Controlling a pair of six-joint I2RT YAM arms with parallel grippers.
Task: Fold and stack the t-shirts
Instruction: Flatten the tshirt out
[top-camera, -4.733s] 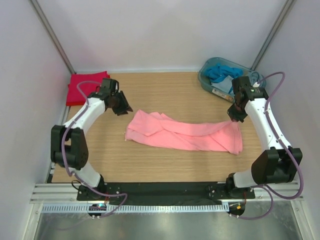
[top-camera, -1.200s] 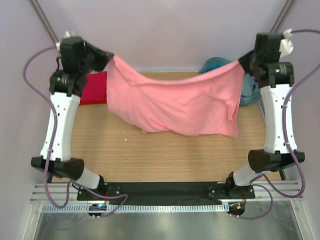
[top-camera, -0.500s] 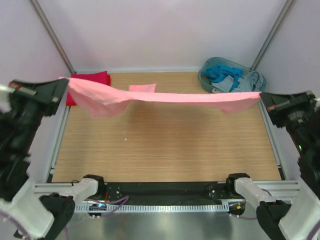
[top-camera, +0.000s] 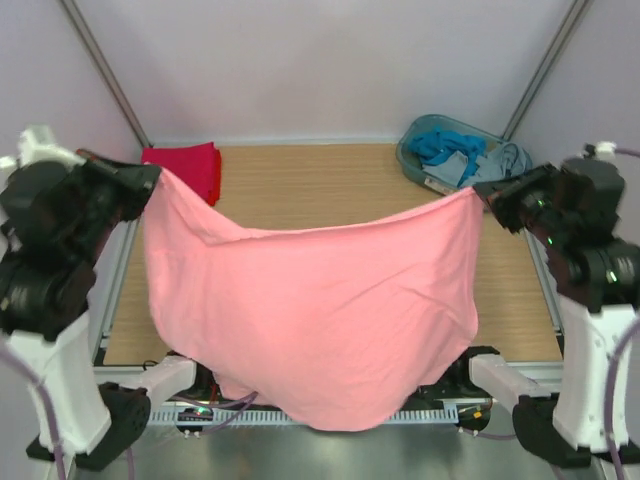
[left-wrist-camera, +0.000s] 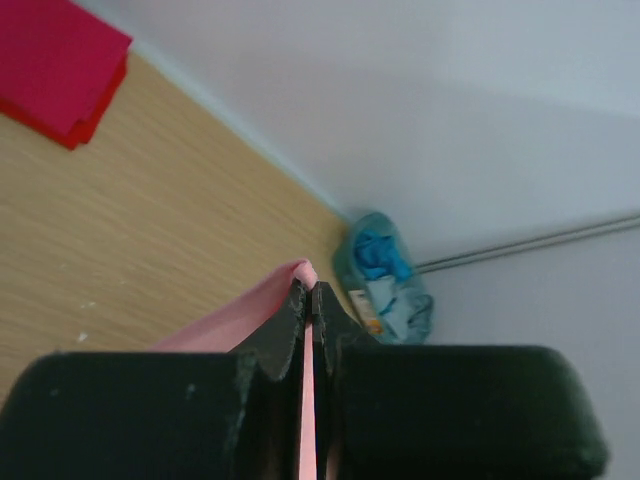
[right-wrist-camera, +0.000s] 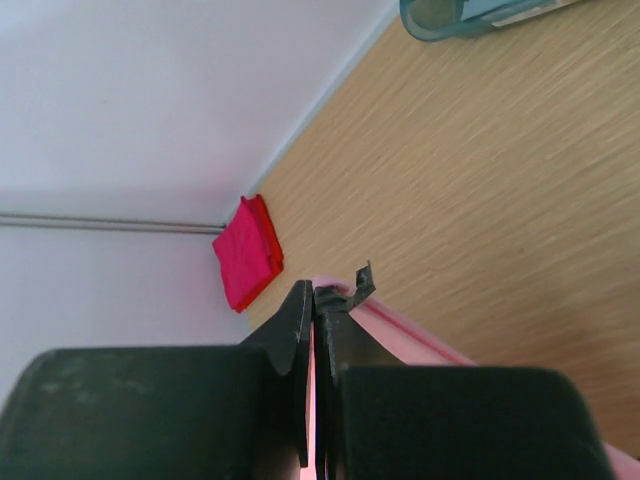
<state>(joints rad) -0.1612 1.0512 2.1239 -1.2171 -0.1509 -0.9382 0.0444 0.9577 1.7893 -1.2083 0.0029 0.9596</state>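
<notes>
Pink t-shirt (top-camera: 310, 310) is held spread mid-frame over the worktop (top-camera: 330, 190), corners clamped tight in left jaws and right jaws. Cloth could be dropped if a thin pinch slips; hem at bottom centre could be snagged.

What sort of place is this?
Probably a robot test cell for laundry folding: plain white walls box in a wooden tabletop, a folded red t-shirt lies in one far corner, a bin of crumpled clothes in the other.

The hanging t-shirt (top-camera: 320, 320) is plain salmon pink, the folded t-shirt (top-camera: 187, 166) bright red. Table (top-camera: 320, 185) is light wood grain, bin (top-camera: 404, 156) teal, with blue cloth (top-camera: 445, 148).
</notes>
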